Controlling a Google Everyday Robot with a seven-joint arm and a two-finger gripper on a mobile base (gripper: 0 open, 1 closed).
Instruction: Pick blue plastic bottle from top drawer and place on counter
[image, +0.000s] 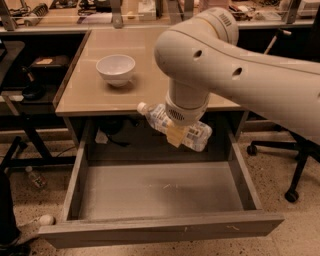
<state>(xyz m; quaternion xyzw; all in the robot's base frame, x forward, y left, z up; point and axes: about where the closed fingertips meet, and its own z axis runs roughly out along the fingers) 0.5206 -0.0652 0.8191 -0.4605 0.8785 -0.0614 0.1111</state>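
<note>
My gripper (176, 134) hangs under the big white arm and is shut on the blue plastic bottle (192, 134). The bottle lies on its side with its white cap pointing left, about level with the front edge of the counter (150, 65) and above the back of the drawer. The top drawer (160, 230) is pulled wide open below, with nothing in it that I can see. The arm hides the right part of the counter.
A white bowl (115, 69) stands on the counter's left half. A cluttered workbench (75, 17) runs along the back. An office chair base (292, 192) is at the right. A small clear bottle (36, 177) lies on the floor at the left.
</note>
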